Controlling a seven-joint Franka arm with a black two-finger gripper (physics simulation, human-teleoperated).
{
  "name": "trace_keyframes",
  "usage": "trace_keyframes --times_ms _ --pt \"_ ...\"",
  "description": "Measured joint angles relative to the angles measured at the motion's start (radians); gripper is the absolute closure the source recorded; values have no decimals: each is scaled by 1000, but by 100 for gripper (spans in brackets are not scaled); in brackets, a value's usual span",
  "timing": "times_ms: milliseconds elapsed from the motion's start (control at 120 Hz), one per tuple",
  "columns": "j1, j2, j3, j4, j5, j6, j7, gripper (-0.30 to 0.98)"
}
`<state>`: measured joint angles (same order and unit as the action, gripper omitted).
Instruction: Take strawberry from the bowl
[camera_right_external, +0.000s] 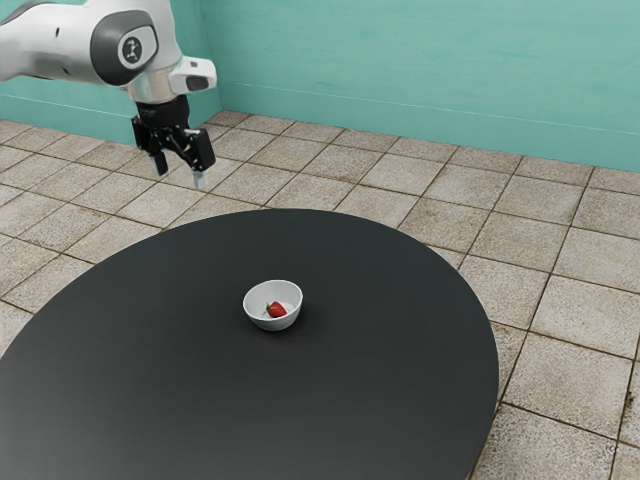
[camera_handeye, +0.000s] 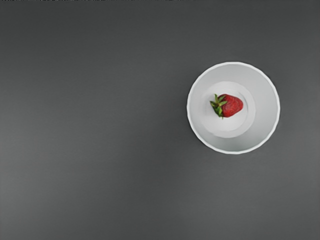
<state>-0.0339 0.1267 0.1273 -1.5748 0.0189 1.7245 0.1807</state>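
Observation:
My gripper (camera_right_external: 179, 172) hangs high at the exterior view's upper left, open, its two fingers apart with nothing between them. It is well above and away from the white bowl (camera_right_external: 257, 314), which stands upright on the table. Inside the bowl lies a red strawberry (camera_right_external: 277, 310). Seen from above in the wrist view, the bowl (camera_handeye: 267, 107) holds the strawberry (camera_handeye: 232, 106) on its bottom, lying on its side with the green leaves at one end.
The round black table (camera_right_external: 400, 330) has a curved edge, with a tiled floor (camera_right_external: 570, 340) around it. A teal wall (camera_right_external: 420, 70) stands behind.

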Motion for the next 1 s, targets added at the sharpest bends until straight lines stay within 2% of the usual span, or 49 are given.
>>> trace_keyframes --times_ms 392,533,675,842,1000 --pt "-6 42 -12 -2 3 20 71 0" --pt "-8 41 -32 -115 4 147 279 0" --pt "-9 42 -41 -146 1 232 478 0" --pt "-9 117 -84 -170 51 283 706 0" --pt "-4 156 -120 -227 64 355 884 0"
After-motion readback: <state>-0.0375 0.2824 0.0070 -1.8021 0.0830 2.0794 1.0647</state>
